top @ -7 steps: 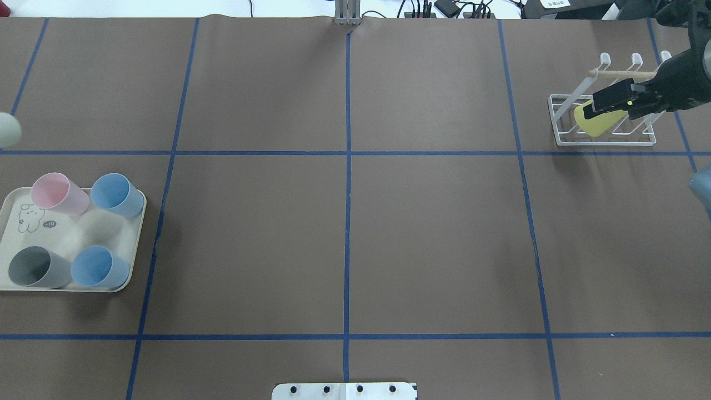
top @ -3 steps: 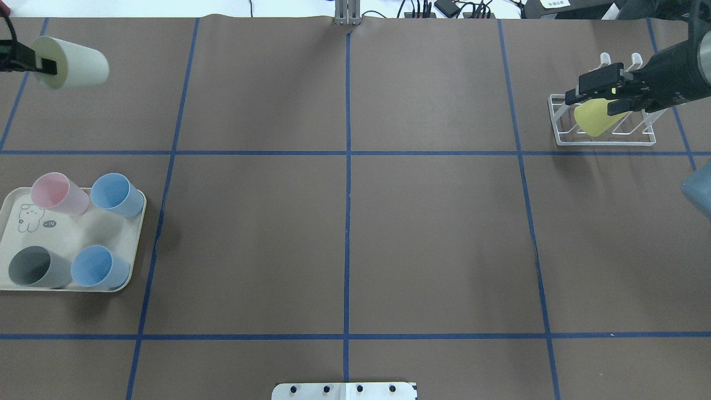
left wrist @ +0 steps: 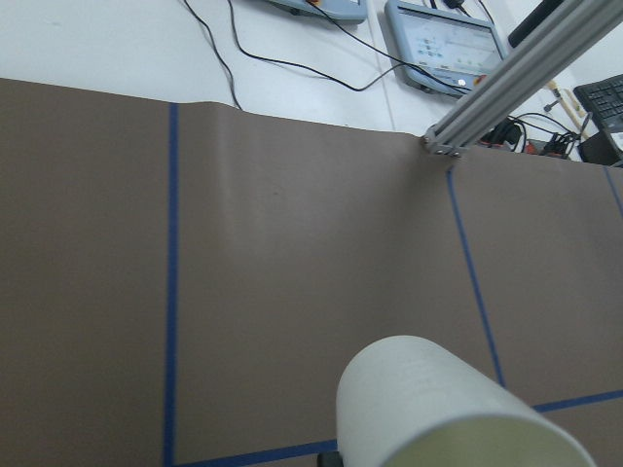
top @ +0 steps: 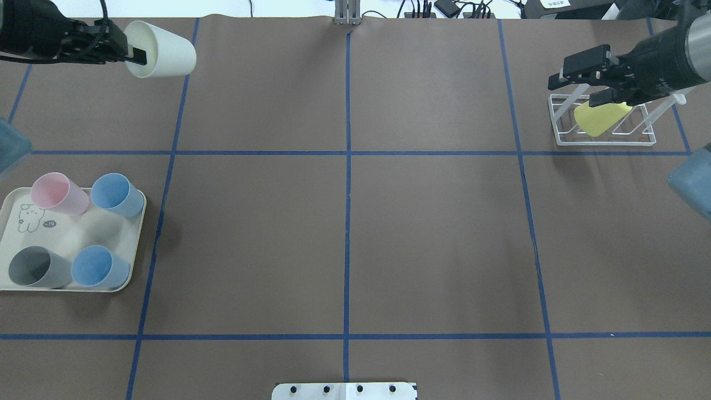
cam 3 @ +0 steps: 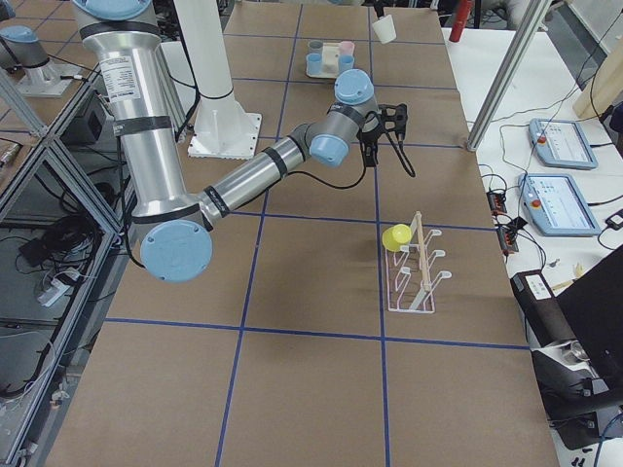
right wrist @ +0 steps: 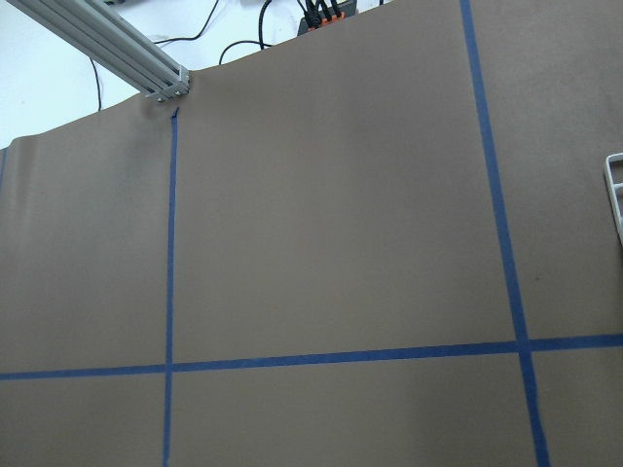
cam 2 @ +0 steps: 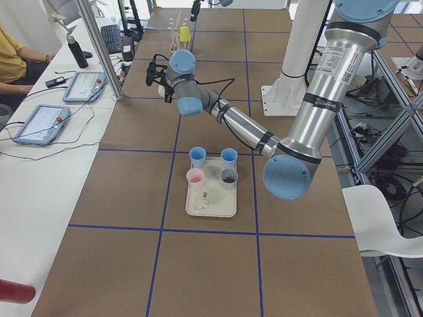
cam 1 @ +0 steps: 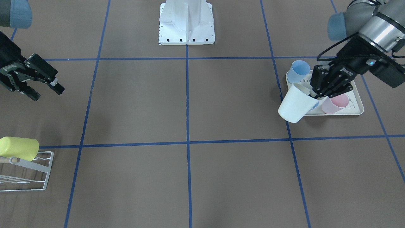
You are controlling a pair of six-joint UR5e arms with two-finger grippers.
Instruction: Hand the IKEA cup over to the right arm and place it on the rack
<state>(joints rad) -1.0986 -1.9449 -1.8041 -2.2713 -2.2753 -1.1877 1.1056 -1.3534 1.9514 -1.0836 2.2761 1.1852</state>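
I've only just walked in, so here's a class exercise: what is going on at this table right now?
The left gripper holds a white cup by its rim, lifted off the table on the robot's left side. The right gripper is open and empty, in the air and apart from the white wire rack, where a yellow cup sits. A pink cup, a grey cup and two blue cups stand on the tray.

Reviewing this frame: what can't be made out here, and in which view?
Front view: the grey cup is hidden behind the left gripper holding the white cup; the rack is cut off by the left edge.
Overhead: the right gripper hides the rack's rod and part of the yellow cup.
Left wrist view: the white cup fills the bottom edge; only a dark bit of a fingertip shows.
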